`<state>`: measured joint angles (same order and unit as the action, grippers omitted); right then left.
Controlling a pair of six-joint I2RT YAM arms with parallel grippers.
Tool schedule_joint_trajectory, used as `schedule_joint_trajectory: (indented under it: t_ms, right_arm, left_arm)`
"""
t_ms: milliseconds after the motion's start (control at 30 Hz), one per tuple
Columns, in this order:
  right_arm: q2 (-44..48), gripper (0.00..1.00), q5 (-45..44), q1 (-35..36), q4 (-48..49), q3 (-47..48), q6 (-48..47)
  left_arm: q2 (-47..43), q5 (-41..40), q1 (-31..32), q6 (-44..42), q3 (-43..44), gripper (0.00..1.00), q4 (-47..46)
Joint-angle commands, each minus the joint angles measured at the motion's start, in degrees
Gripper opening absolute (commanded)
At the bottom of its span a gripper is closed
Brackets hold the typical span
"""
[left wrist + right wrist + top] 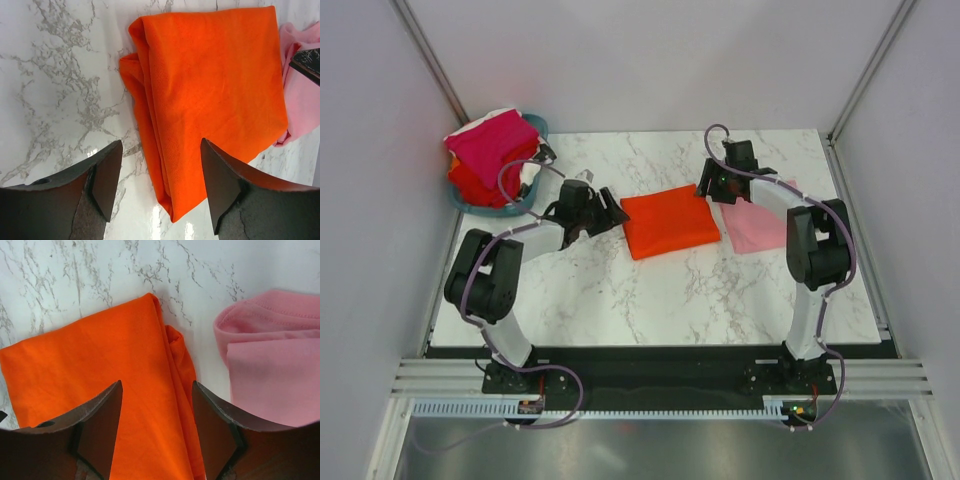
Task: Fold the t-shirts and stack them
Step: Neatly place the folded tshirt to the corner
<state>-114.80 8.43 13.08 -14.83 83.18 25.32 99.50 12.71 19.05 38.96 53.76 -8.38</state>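
A folded bright orange-red t-shirt [670, 222] lies at the table's middle; it also shows in the left wrist view [210, 85] and the right wrist view [95, 370]. A folded light pink t-shirt [757, 226] lies just right of it, also seen in the right wrist view [275, 370] and in the left wrist view [300, 90]. My left gripper [610, 212] is open and empty at the orange shirt's left edge [160, 165]. My right gripper [712, 190] is open and empty over the orange shirt's far right corner [157, 405]. Magenta, red and white shirts [492, 150] are piled in the basket.
The teal plastic basket [467, 205] stands at the table's far left corner. White walls enclose the marble table [650, 300] on three sides.
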Motion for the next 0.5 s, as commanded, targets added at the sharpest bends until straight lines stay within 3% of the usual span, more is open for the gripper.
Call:
schedule_joint_trajectory:
  t_ms: [0,467]
  right_arm:
    - [-2.2,0.66,3.4,-1.3,2.8,3.2,1.0]
    - [-10.0,0.58,12.7,-4.6,7.0,4.0,4.3]
  left_arm:
    - [1.7,-3.1,1.3,0.2,2.9,0.71,-2.1]
    - [7.2,-4.4,1.7,2.2,6.5,0.69,-2.0]
